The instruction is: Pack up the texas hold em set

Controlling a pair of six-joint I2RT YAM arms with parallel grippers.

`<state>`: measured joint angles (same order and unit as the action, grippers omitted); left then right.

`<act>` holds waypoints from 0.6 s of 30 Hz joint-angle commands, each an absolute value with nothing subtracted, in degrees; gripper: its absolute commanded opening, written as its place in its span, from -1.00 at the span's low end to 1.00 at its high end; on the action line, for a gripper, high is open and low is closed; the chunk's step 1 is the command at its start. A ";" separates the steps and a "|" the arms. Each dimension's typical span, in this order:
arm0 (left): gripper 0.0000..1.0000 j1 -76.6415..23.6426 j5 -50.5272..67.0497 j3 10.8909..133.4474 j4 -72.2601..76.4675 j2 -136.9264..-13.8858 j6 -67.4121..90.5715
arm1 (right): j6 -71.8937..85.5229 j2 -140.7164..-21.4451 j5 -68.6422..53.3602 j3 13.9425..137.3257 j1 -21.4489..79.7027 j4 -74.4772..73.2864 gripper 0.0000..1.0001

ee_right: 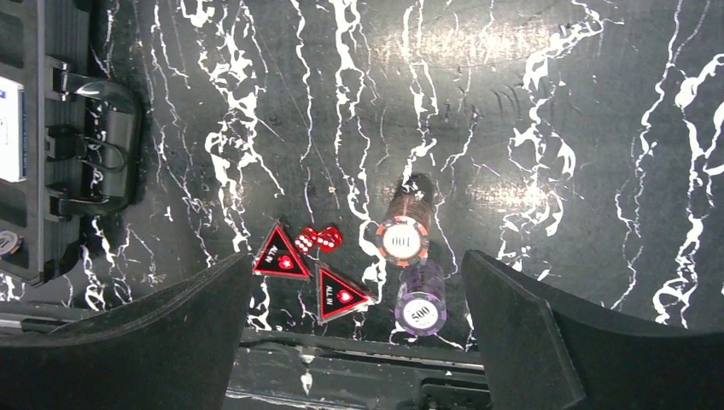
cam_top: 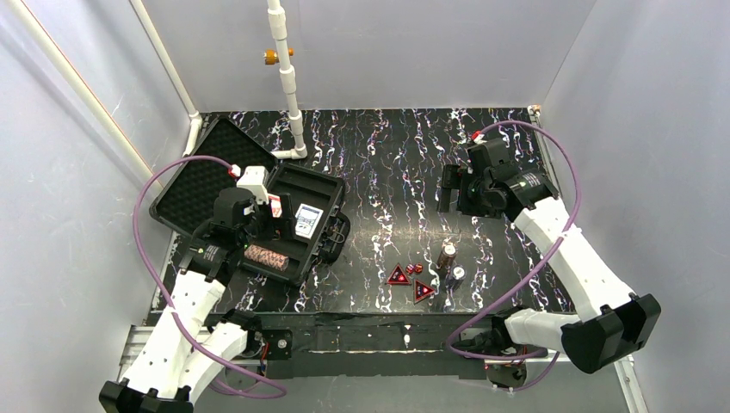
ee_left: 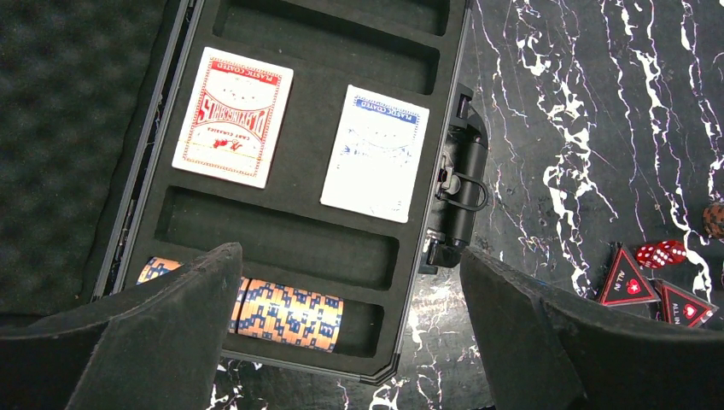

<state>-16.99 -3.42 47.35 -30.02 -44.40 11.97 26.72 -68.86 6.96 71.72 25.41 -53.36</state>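
While the case [ee_left: 299, 184] lies open at left: red deck [ee_left: 232, 116], blue deck [ee_left: 375, 153], one chip stack [ee_left: 286, 315] in its slots.
On table [ee_right: 529, 128]: two stacks [ee_right: 404, 239], triangles [ee_right: 281, 256], dice [ee_right: 318, 239].
Left gripper [ee_left: 348, 256]: jaws wide, empty, over case.
Right gripper [ee_right: 357, 258]: jaws wide, empty, over loose pieces.
Progress: about half, I judge.

Marbled table [cam_top: 387, 172]: case [cam_top: 203, 176], triangles [cam_top: 398, 276], dice [cam_top: 414, 268], chip stacks [cam_top: 446, 255].

A black case [ee_left: 290, 201]; one red deck [ee_left: 232, 116], one blue deck [ee_left: 376, 152]; chips [ee_left: 286, 316] patterned orange and blue; dice [ee_right: 306, 242] red; triangles [ee_right: 280, 254] black, red-edged; table [ee_right: 512, 128] black, white-veined.
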 commanded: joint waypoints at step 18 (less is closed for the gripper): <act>0.99 -16.87 -1.90 47.98 -30.44 -43.82 11.26 | 19.96 -71.80 3.18 58.99 27.66 -50.28 1.00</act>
